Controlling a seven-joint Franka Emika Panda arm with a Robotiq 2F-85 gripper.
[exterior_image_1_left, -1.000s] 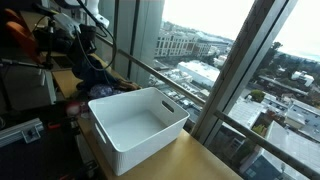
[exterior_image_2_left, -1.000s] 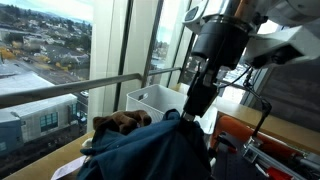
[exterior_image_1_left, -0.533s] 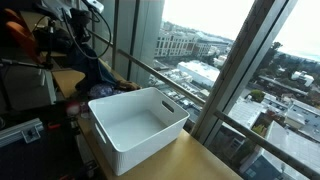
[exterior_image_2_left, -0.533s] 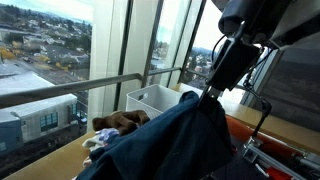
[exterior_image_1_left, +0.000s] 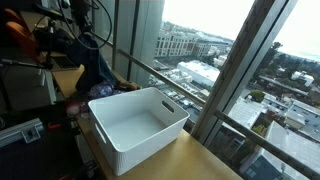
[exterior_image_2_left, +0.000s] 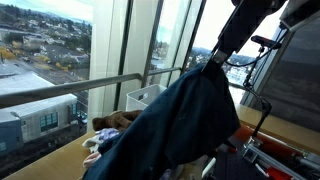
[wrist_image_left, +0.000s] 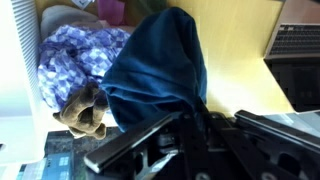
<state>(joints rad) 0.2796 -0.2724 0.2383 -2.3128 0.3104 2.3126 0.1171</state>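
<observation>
Both exterior views show blue garment (exterior_image_2_left: 170, 115) hanging; wrist view shows purple cloth (wrist_image_left: 70, 55).

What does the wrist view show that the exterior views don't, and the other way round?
Only the wrist view: the keys of a grey keyboard-like panel.
Only the exterior views: the inside of the white basket, which is empty.
Both: the blue garment hanging from the shut gripper, and the brown plush beside it.
</observation>
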